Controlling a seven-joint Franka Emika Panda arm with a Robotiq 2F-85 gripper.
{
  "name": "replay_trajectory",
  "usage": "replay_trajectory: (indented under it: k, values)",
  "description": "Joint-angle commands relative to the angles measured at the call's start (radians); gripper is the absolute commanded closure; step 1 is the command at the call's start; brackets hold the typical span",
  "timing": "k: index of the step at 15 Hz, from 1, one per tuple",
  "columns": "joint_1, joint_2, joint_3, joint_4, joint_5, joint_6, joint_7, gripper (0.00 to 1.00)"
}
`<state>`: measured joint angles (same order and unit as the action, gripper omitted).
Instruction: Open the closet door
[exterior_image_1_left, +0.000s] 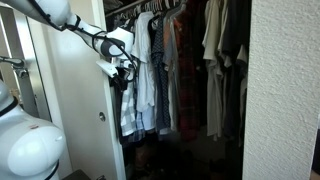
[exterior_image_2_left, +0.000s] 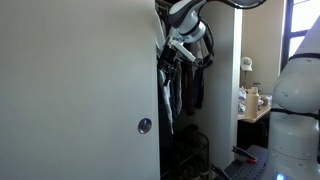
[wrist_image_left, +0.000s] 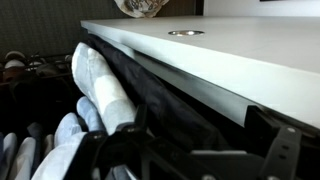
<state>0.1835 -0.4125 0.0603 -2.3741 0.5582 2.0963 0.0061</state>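
The closet door (exterior_image_1_left: 75, 110) is a plain white panel with a small round silvery pull (exterior_image_1_left: 100, 116). It fills the left of an exterior view (exterior_image_2_left: 80, 90), where the pull (exterior_image_2_left: 145, 125) sits low near its edge. The closet beside it stands open. My gripper (exterior_image_1_left: 120, 65) is high up at the door's free edge, also seen in an exterior view (exterior_image_2_left: 176, 52). In the wrist view the door (wrist_image_left: 250, 50) and pull (wrist_image_left: 185, 33) lie above my gripper (wrist_image_left: 190, 140), whose fingers are spread wide with a dark garment between them.
Hanging shirts and jackets (exterior_image_1_left: 180, 60) fill the open closet close to my gripper; pale garments (wrist_image_left: 100, 85) show in the wrist view. A rough textured wall (exterior_image_1_left: 285, 90) borders the opening. A desk with small objects (exterior_image_2_left: 255, 100) and a window (exterior_image_2_left: 300, 30) lie beyond.
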Motion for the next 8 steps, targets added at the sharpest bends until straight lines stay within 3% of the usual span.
replay_trajectory:
  k: [1,8]
  values:
    - [0.040,-0.070,0.017,-0.061,0.045,-0.063,-0.046,0.00]
    - [0.056,-0.058,0.032,-0.069,0.101,-0.062,-0.057,0.00]
